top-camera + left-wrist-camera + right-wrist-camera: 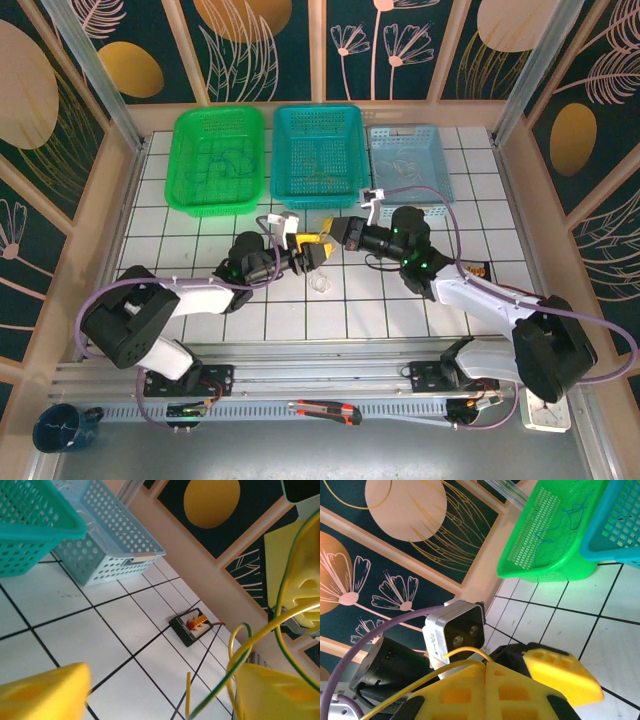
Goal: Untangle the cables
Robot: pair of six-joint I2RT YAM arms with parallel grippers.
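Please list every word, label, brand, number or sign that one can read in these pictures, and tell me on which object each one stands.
No text can be read in any view.
On the light blue basket, the pale sticker: blurred, nothing readable.
On the small black box with red and yellow parts: no legible marking.
On the utility knife at the near edge: too small to tell.

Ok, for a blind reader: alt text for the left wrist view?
A thin yellow-green wire loops in front of the left gripper's parted yellow fingers, running up toward the right gripper. Behind, on white tiles: a teal basket, a pale blue basket, a small black connector box.
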